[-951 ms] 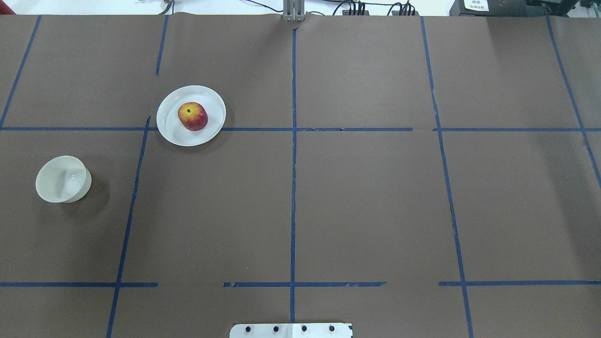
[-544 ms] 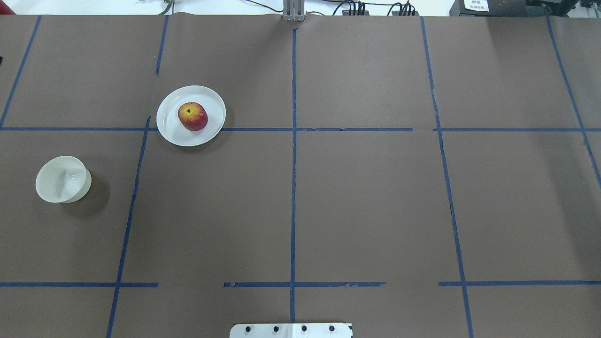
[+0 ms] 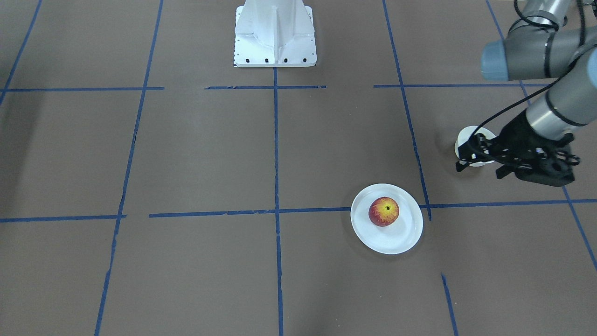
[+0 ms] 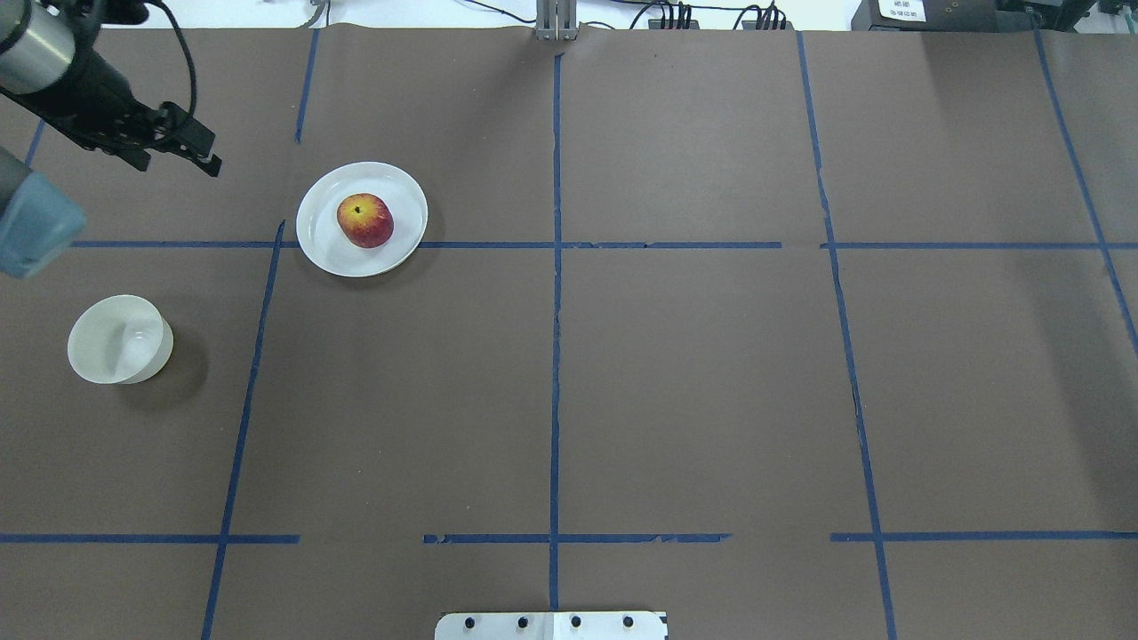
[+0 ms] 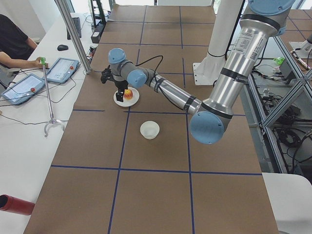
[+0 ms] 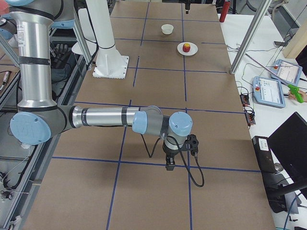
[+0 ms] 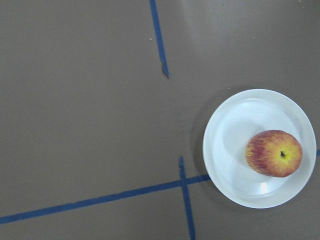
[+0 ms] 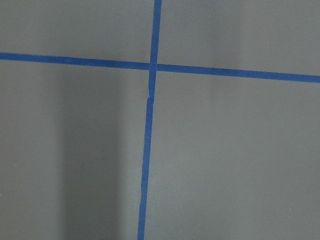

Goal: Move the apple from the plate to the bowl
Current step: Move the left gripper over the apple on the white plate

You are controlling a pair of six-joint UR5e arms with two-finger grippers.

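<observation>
Left gripper [image 4: 173,164]: fingers apart, clasping nothing, in the air near the plate [image 4: 313,242].
Right gripper [image 6: 170,165]: over the brown table [image 4: 711,356], far off; its spread cannot be told.
Apple [image 4: 364,220]: round, glossy, red-yellow; sits on the plate.
Plate: flat, white, shallow rim.
Bowl [image 4: 89,347]: deep, smooth, white; well apart from the plate.

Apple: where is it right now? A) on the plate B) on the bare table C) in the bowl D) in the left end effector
A: the apple rests on the plate, the bowl is empty, and the left end effector hovers off to the side, open.
</observation>
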